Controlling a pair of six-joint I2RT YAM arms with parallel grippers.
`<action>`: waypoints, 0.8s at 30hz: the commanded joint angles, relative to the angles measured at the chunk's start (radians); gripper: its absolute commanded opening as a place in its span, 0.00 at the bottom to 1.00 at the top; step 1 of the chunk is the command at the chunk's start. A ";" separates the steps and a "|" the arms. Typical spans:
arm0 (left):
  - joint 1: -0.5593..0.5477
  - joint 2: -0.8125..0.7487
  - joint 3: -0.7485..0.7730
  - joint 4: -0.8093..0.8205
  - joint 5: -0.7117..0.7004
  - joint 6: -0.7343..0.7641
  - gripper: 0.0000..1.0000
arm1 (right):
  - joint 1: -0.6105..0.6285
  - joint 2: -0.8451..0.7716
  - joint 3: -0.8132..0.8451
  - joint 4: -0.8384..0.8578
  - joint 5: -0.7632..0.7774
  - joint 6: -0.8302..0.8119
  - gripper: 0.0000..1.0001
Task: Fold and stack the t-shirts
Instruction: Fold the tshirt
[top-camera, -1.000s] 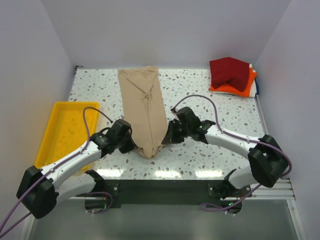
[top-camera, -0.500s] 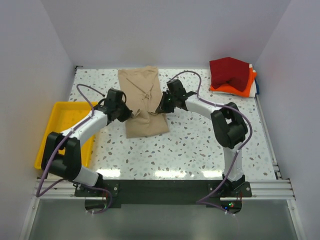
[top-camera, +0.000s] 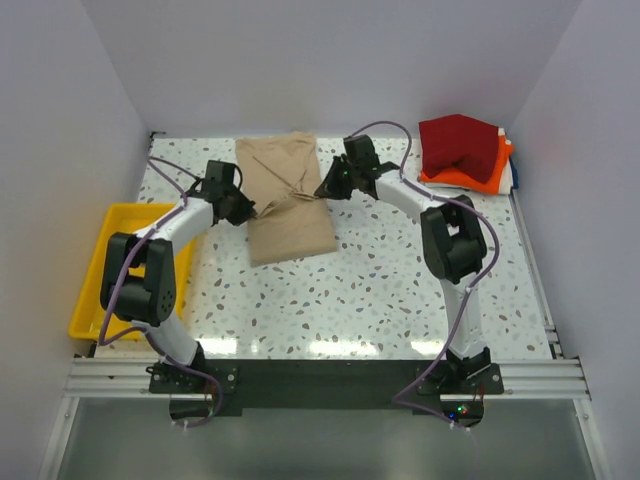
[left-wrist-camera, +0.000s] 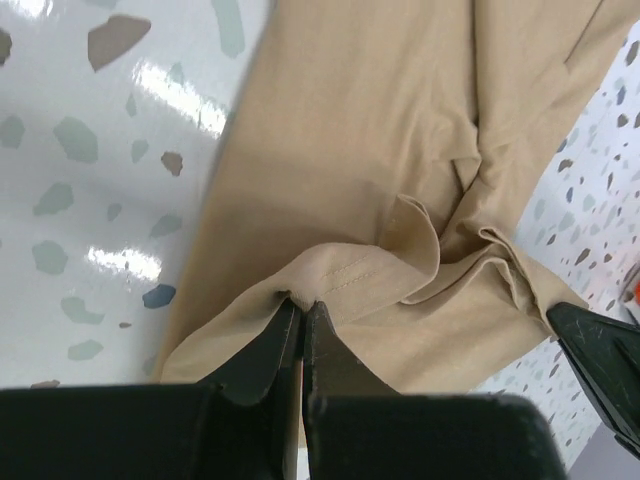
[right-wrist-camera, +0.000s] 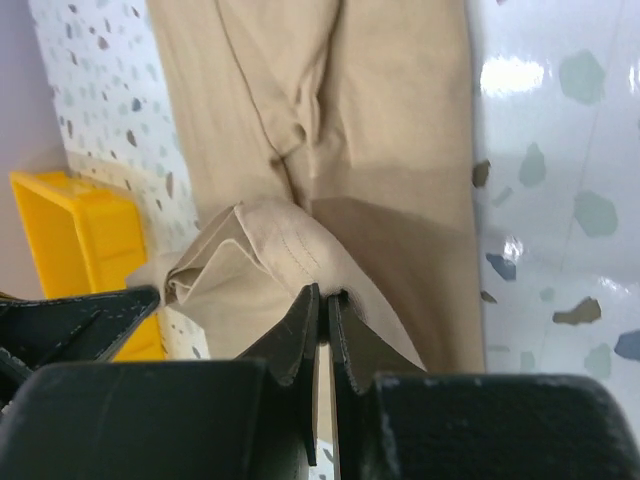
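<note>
Your left fingers (left-wrist-camera: 268, 350) are pinched shut on the hemmed edge of the tan t-shirt (top-camera: 285, 225). Your right fingers (right-wrist-camera: 358, 345) are clamped on the same hem at its other side. The shirt lies at the far middle of the worktop (top-camera: 400, 290) as a narrow strip running near to far. The gripped hem is bunched over its middle, between the two arms, with the cloth doubled beneath it. Both arms reach far out, the left from the left side and the right from the right. The dark red t-shirt (top-camera: 458, 142) sits folded on the orange t-shirt (top-camera: 478, 180) in the far right corner, well apart from the tan one. The yellow tray (top-camera: 105, 262) rests at the left edge.
</note>
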 joint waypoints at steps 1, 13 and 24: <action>0.026 0.021 0.083 0.028 0.002 0.029 0.00 | -0.012 0.030 0.088 0.011 -0.028 0.012 0.00; 0.103 0.184 0.206 0.117 0.144 0.115 0.42 | -0.062 0.166 0.302 -0.069 -0.050 -0.025 0.40; 0.092 0.017 0.097 0.151 0.169 0.118 0.45 | -0.060 -0.050 0.117 -0.086 -0.042 -0.128 0.62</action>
